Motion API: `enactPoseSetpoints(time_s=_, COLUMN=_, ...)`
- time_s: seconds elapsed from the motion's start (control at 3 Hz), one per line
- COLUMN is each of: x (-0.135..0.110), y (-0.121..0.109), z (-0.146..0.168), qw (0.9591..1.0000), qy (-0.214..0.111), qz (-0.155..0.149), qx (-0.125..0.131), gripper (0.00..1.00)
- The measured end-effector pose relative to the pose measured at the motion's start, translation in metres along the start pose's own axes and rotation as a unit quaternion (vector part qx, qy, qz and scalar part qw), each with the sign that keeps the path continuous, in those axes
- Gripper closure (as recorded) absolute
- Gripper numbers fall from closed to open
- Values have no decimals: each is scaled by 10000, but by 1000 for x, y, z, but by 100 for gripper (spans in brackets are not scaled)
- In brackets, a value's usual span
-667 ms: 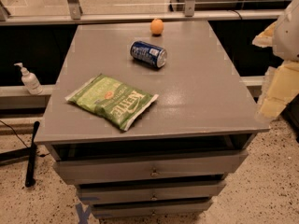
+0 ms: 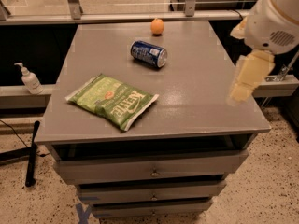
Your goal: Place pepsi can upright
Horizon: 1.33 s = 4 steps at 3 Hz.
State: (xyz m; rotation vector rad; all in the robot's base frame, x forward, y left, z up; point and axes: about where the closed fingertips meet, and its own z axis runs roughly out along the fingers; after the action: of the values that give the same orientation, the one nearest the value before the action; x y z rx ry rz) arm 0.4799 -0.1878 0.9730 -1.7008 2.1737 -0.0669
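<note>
The gripper [image 2: 242, 87] hung over the right edge of the grey cabinet top [image 2: 201, 101]. It was cream-coloured and smeared by blur, and it touched neither the surface nor any object. It was open. It pointed downward, leaning slightly in toward the cabinet, beneath the rounded white arm housing [image 2: 275, 22] in the upper right corner.

Well to the gripper's left and a little farther back, the pepsi can [image 2: 148, 53] lay on its side on the top, with one silver end turned toward the gripper's side. Only bare grey surface lay between the two. Beyond the can, near the far edge, sat an orange [image 2: 157, 26]. Farther to the gripper's left and nearer the front edge, a green Kettle chip bag [image 2: 112, 100] lay flat. Under the top were drawers [image 2: 152, 171]. Far to the left, off the cabinet, a pump bottle [image 2: 29, 78] stood on a ledge.
</note>
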Motion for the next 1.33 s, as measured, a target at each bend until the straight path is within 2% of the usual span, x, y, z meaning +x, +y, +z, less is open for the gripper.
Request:
enactPoseSetpoints(time_s=0.33, x=-36, y=-50, z=35, qw=9994, qy=-246, qz=199, qx=139, gripper=0)
enactPoseSetpoints(time_s=0.67, x=-73, y=-98, z=83, qw=9980, qy=-363, qz=423, qx=302, gripper=0)
enactPoseSetpoints(time_s=1.0, x=-97, y=-132, z=135, qw=9964, qy=-420, qz=653, qx=353, gripper=0)
enactPoseSetpoints(time_s=1.33, x=-121, y=-161, z=168, qw=9946, qy=-510, qz=793, qx=422, gripper=0)
